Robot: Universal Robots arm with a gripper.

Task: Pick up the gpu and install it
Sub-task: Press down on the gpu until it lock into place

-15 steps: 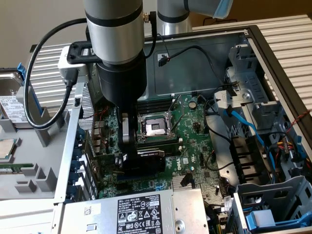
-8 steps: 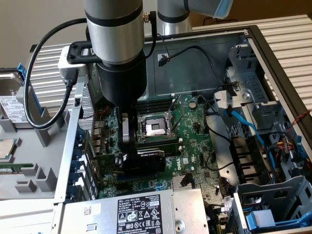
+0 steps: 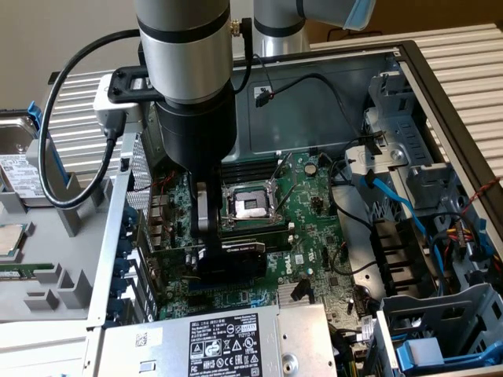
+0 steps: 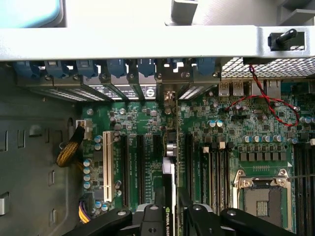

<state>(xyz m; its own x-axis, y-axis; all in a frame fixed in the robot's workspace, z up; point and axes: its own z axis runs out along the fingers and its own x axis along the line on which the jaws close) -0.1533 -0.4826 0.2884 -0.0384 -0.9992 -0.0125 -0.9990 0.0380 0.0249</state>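
End effector (image 3: 222, 253) on gpu (image 3: 236, 259); slot hidden.

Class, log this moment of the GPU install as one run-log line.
stage: seating card | gripper: shut on gpu | gpu: upright on edge over motherboard slots, below empty CPU socket | released: no

Exterior high, oblique; wrist close above motherboard (image 4: 147, 128)

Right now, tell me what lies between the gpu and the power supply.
In the exterior view, a strip of green motherboard with slots lies between the gpu and the power supply.
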